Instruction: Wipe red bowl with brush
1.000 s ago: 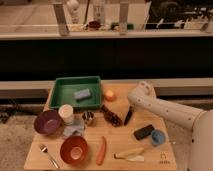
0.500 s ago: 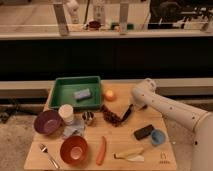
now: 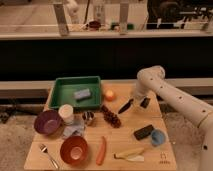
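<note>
Red bowl (image 3: 74, 150) lower left, on wooden worktop (image 3: 120, 134). Brush (image 3: 126, 106) right of centre, slanted, beside my jaws; cannot tell whether they clamp it. Green tray (image 3: 75, 79) further back. Dark wall (image 3: 100, 55) beyond, pale rail (image 3: 100, 34) on top.

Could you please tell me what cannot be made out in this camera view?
1. Camera view: the claw sits at the upper end of the brush, right of the green tray. Whether it grips the brush cannot be told, because the claw's tips are too small to make out.
2. Camera view: the arm is cut off by the right edge, so the base is unseen.
3. Camera view: any dirt inside the red bowl is too small to tell.
</note>
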### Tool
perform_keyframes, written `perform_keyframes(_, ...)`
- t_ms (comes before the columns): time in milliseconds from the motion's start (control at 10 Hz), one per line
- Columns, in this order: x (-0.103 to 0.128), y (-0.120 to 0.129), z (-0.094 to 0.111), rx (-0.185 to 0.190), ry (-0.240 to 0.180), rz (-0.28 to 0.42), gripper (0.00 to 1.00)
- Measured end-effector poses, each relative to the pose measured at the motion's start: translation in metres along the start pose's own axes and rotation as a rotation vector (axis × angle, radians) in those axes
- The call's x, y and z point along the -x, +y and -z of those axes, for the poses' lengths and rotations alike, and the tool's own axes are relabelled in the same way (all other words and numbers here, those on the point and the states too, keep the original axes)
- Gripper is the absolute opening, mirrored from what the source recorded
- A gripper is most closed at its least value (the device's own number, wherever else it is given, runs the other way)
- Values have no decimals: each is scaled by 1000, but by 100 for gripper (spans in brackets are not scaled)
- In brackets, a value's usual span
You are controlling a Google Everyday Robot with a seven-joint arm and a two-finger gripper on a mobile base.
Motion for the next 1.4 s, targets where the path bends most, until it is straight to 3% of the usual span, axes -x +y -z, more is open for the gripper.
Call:
perform_keyframes(100, 7, 1, 15, -7, -34, -15, 0)
perform_keyframes(200, 22, 9, 35, -20, -95, -36, 0)
perform_keyframes(400, 42, 16, 50, -30, -123, -46, 0)
perform_keyframes(600, 72, 20, 41, -28, -142, -31, 0)
perform_keyframes(1000, 179, 33, 3, 2, -204, 67, 0)
perform_keyframes(1100, 194, 34, -1, 5, -214, 83, 0)
perform_keyframes(1300, 250, 44, -1, 19, -295, 160, 0)
perform_keyframes(1400, 268, 56, 10, 37, -361, 192, 0)
